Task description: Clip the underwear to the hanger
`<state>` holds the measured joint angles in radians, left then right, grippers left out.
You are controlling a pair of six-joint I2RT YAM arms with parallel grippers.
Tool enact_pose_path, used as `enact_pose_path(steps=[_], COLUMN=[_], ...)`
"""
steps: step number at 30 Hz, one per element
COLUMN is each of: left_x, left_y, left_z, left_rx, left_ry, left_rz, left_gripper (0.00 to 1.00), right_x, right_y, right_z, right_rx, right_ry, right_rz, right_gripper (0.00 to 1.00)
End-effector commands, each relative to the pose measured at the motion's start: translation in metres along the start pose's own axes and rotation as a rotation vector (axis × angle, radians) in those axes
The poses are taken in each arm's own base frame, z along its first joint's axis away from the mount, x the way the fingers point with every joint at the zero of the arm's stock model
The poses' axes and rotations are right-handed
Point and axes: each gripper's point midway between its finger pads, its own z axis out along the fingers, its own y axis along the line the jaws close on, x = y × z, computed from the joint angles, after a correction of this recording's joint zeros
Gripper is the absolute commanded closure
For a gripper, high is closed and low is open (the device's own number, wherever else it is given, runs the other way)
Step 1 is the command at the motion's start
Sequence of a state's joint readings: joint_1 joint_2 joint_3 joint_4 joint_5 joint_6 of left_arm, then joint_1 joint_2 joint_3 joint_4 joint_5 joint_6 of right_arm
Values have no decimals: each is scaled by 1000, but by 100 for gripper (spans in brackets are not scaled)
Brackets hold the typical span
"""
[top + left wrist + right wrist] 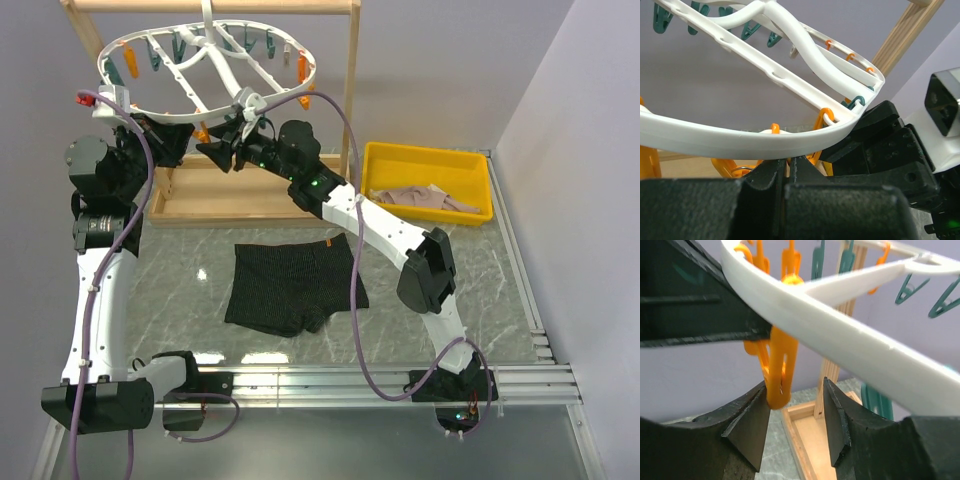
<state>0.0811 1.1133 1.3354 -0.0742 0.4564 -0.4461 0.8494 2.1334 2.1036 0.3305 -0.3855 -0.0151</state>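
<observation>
Right claw astride half-hidden peg

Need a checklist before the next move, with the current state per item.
1. Right gripper open: ok.
2. Orange peg between its jaws: ok, it hangs under the hanger rim.
3. Left gripper shut at the rim: ok. Whether it actually clamps the rim: no.
4. Underwear raised to the peg: not ok, it lies flat on the table, unheld.
5. Peg mouth open: cannot tell.
</observation>
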Motion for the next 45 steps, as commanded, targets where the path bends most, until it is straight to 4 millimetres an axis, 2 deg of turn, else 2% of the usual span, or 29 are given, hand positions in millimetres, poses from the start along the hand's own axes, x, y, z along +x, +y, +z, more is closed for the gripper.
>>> enact_pose_path(steps=[1,4,6,8,9,11,12,14,15,17,18,23,24,26,27,35,39,45], left_x=[8,9,11,10,8,8,6,2,-1,-4,-9,-15,-14,-12,-10,-18,-14,-10], left_y=[-17,-17,-17,-19,-21,-24,-24,-26,-26,-26,-24,-30,-34,-35,-35,-27,-24,-24], left_z=[-8,-9,-8,-9,-10,-12,-14,-20,-23,-29,-34,-49,-51,-50,-47,-33,-18,-7], left_rx=[77,79,79,87,95,101,99,86,81,71,56,68,86,98,107,91,71,65], left_ry=[55,61,68,66,64,61,54,41,35,35,22,18,27,37,50,18,20,7], left_rz=[10,10,7,5,3,-3,-2,-4,-4,-27,-49,-77,-80,-100,-111,-149,-152,-176], left_gripper=[100,99,99,100,99,97,93,86,77,69,61,44,37,34,29,27,28,33], right_x=[-56,-58,-59,-56,-55,-55,-55,-57,-58,-59,-61,-58,-59,-58,-57,-60,-59,-55], right_y=[8,9,10,9,9,8,8,9,9,9,8,8,8,7,8,9,13,14], right_z=[1,1,2,3,3,2,2,1,1,1,1,1,1,1,2,3,4,4], right_rx=[-12,-12,-13,-5,-2,7,11,12,15,18,25,33,36,48,55,88,95,104], right_ry=[-118,-120,-119,-111,-108,-109,-108,-109,-110,-111,-115,-108,-108,-106,-104,-107,-103,-89], right_rz=[-28,-27,-31,-33,-29,-27,-26,-24,-25,-25,-27,-28,-28,-25,-24,-45,-50,-60], right_gripper=[48,50,57,69,86,99,100,100,100,100,100,100,100,100,100,100,100,100])
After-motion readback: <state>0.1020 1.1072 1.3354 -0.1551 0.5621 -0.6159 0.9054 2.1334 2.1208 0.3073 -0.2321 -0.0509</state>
